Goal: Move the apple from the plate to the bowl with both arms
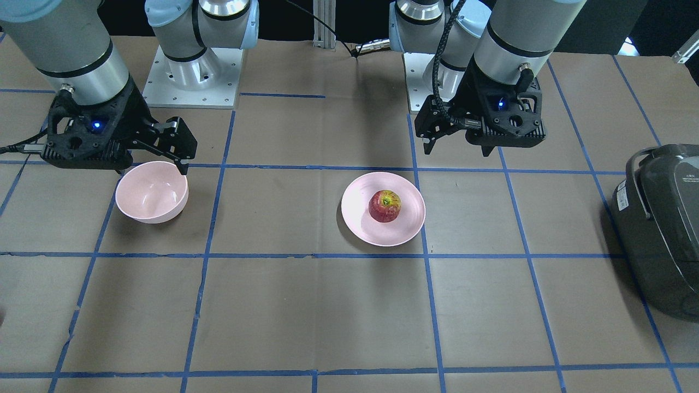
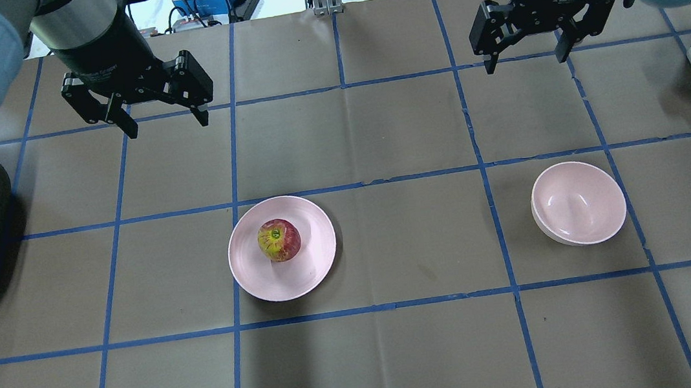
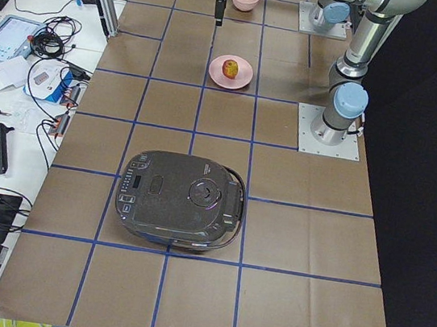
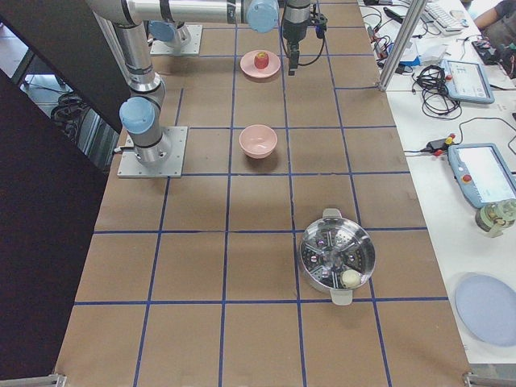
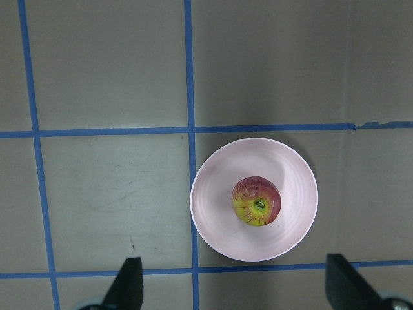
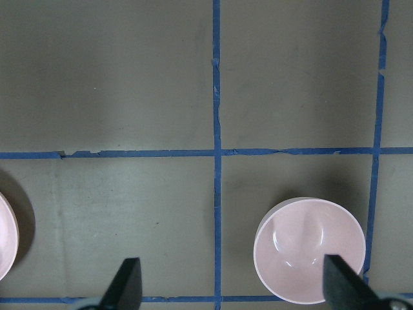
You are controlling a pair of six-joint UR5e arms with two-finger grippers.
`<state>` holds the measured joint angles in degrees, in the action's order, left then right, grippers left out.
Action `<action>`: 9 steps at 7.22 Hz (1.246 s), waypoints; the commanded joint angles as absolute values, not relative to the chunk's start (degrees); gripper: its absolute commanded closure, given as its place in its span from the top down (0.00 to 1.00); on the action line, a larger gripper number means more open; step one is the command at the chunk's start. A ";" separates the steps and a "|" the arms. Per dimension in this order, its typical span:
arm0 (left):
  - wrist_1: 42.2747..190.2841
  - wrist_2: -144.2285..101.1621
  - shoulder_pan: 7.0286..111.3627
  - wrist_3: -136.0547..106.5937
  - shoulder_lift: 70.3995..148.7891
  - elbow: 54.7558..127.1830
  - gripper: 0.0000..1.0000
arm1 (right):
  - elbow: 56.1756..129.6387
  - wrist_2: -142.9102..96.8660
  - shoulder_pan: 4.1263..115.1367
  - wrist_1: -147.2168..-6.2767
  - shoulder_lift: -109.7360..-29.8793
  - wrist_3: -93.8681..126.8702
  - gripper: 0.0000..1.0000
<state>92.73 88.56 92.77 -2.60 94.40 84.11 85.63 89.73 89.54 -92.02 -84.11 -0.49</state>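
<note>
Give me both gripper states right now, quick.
Left gripper: open, holding nothing.
Right gripper: open, holding nothing.

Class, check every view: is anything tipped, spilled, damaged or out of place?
Nothing stands out. The apple sits stem up on the plate, the bowl stands upright and empty, and the left gripper and right gripper hang above the table, jaws open.
</note>
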 commanded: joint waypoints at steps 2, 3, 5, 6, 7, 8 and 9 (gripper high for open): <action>92.72 88.59 92.90 -2.64 94.40 84.11 1.00 | 86.31 89.56 89.56 -92.20 -84.11 -0.70 1.00; 92.72 88.51 92.90 -2.72 94.39 84.20 1.00 | 86.31 89.39 89.56 -92.20 -84.11 -0.70 1.00; 92.81 88.51 92.99 -3.07 94.40 84.29 1.00 | 86.31 89.30 89.56 -92.20 -84.02 -0.70 1.00; 92.81 88.59 92.99 -3.08 94.39 84.37 1.00 | 86.66 89.38 89.56 -92.28 -83.85 -0.88 1.00; 92.81 88.51 93.08 -3.25 94.39 84.55 1.00 | 87.62 89.91 88.17 -92.46 -83.06 -2.79 1.00; 92.73 88.51 93.08 -3.34 94.39 84.64 1.00 | 90.50 91.74 84.76 -94.81 -82.88 -8.73 1.00; 92.72 88.51 93.08 -3.43 94.39 84.64 1.00 | 94.01 92.02 79.59 -96.92 -83.05 -11.31 1.00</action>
<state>92.76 88.52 93.06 -3.31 94.40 84.58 90.31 91.17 84.75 -94.55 -83.08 -7.24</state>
